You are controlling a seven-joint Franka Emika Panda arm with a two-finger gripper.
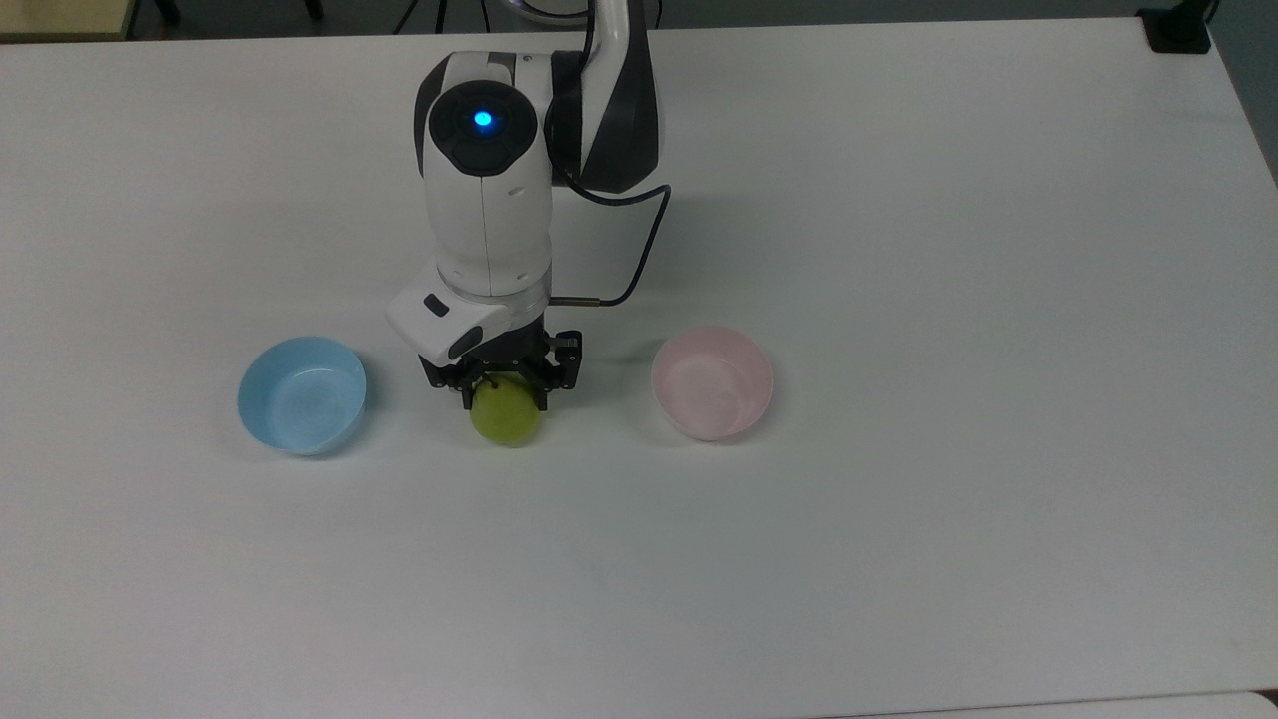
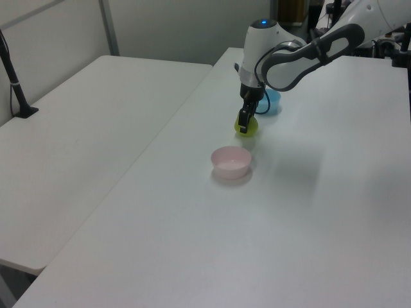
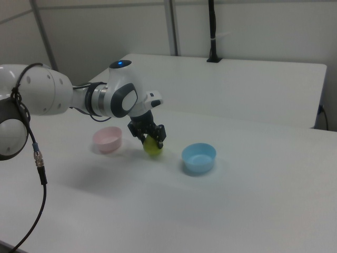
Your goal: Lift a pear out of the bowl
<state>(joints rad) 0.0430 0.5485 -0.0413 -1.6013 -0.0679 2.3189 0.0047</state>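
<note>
The yellow-green pear [image 1: 506, 417] [image 2: 247, 127] [image 3: 153, 148] is low over the table between the two bowls, and whether it touches the table I cannot tell. My gripper [image 1: 505, 391] [image 2: 244, 120] [image 3: 150, 136] points down and is shut on its top. The pale pink bowl [image 1: 711, 380] [image 2: 230, 162] [image 3: 108, 138] stands empty to the top view's right of the pear, apart from it.
A light blue bowl [image 1: 302, 393] [image 2: 270, 101] [image 3: 199, 157] stands empty on the top view's left of the pear. The white table [image 1: 899, 559] is bare around the bowls. A second white table [image 2: 83, 115] adjoins it in the left view's left. A black cable [image 1: 639, 240] hangs by the wrist.
</note>
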